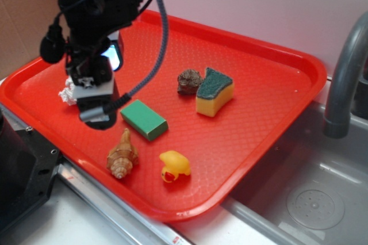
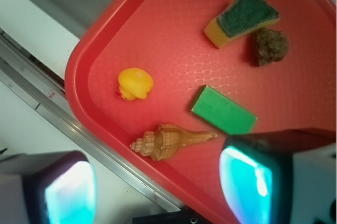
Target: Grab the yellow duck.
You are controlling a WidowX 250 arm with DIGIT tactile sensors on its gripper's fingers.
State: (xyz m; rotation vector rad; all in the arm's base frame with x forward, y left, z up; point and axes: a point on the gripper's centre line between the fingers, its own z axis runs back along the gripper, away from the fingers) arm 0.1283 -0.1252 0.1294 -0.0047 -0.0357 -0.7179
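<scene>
The yellow duck (image 1: 174, 166) lies near the front edge of the red tray (image 1: 270, 101). Its beak faces the tray rim. In the wrist view the yellow duck (image 2: 136, 83) is up and left of centre on the tray (image 2: 158, 24). My gripper (image 1: 92, 104) hangs over the tray's left part, well to the left of the duck and beyond the seashell. In the wrist view the gripper (image 2: 158, 187) is open, its two fingers wide apart with nothing between them. The duck sits apart from both fingers, ahead of the gap.
A tan seashell (image 1: 122, 156) (image 2: 168, 141) lies between gripper and duck. A green block (image 1: 144, 119) (image 2: 224, 110), a yellow sponge with green top (image 1: 214, 91) (image 2: 241, 18) and a brown lump (image 1: 189, 81) (image 2: 271, 46) share the tray. A sink (image 1: 310, 199) and faucet (image 1: 345, 72) are at right.
</scene>
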